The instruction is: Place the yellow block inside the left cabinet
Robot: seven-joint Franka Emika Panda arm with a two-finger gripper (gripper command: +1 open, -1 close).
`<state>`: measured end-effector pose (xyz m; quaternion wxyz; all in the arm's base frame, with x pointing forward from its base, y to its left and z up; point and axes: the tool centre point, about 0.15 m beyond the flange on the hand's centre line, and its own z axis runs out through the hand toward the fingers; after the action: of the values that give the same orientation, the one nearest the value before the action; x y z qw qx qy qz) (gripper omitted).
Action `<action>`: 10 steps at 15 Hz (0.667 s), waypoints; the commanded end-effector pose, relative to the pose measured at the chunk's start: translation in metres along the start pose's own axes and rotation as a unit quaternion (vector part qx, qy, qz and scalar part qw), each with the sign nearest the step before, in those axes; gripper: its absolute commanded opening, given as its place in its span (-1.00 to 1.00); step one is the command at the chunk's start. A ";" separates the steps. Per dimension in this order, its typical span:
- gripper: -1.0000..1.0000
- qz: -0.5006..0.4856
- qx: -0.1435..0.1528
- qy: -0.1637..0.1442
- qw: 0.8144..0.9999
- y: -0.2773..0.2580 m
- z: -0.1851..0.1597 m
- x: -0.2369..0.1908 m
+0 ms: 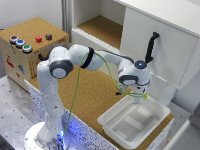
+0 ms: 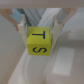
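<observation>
Between the fingers of the tool (image 2: 41,30), closed on its sides, sits the yellow block (image 2: 40,41), a smooth lettered cube above the glossy white tray (image 1: 156,107). A shallow grip could let it slip during the carry to the cork-floored left cabinet (image 1: 102,27), beyond the tray.
</observation>
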<state>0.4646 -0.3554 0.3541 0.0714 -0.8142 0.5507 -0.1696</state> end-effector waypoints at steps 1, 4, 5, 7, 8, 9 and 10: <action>-1.00 -0.092 0.058 -0.001 0.994 -0.037 -0.026 -0.081; -1.00 -0.164 0.065 -0.015 0.984 -0.075 -0.039 -0.132; -1.00 -0.197 0.069 -0.021 0.978 -0.091 -0.043 -0.150; -1.00 -0.267 0.073 -0.024 0.961 -0.123 -0.053 -0.185; -1.00 -0.323 0.076 -0.026 0.943 -0.146 -0.063 -0.211; -1.00 -0.356 0.076 -0.030 0.931 -0.160 -0.070 -0.230; -1.00 -0.388 0.077 -0.032 0.918 -0.171 -0.076 -0.245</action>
<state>0.5010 -0.1637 0.4027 0.1026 -0.9306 0.2985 -0.1854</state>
